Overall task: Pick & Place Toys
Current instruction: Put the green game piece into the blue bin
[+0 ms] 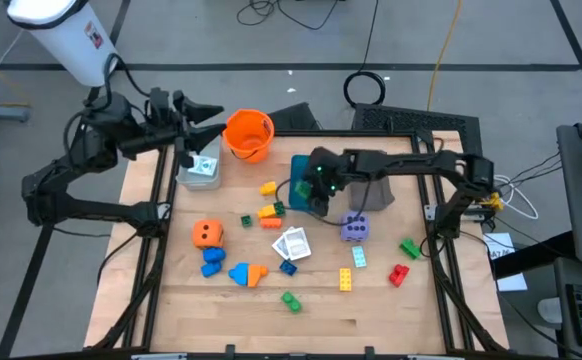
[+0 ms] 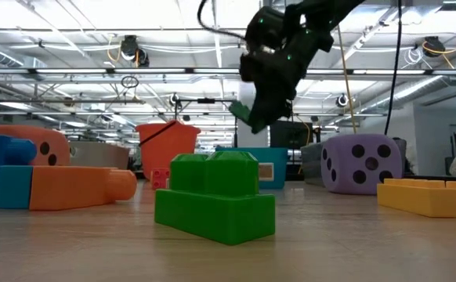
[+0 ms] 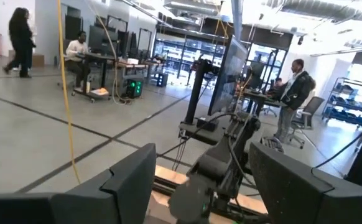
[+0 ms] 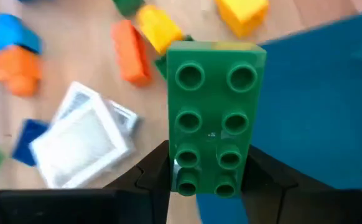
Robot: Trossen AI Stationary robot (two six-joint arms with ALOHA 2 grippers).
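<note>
open workshop floor behind, people at desks far off. wooden table in a black frame, toys scattered over it.

right arm reaches in over the middle of the table. right gripper is clamped on a green brick, long side up, studs facing the wrist camera. brick hangs clear of the wood, over the teal tray; looks like it is being carried toward that tray, judging by where it hangs. low view shows it lifted well above the table.

left arm waits at the far left corner, near the orange bucket. left gripper points out into the room, fingers spread, nothing between them.

still on the table: purple die, orange die, white cards, another green brick near the front edge, yellow brick, red brick, blue and orange bricks at left.

cards carry print, too small to read. no brand visible.
</note>
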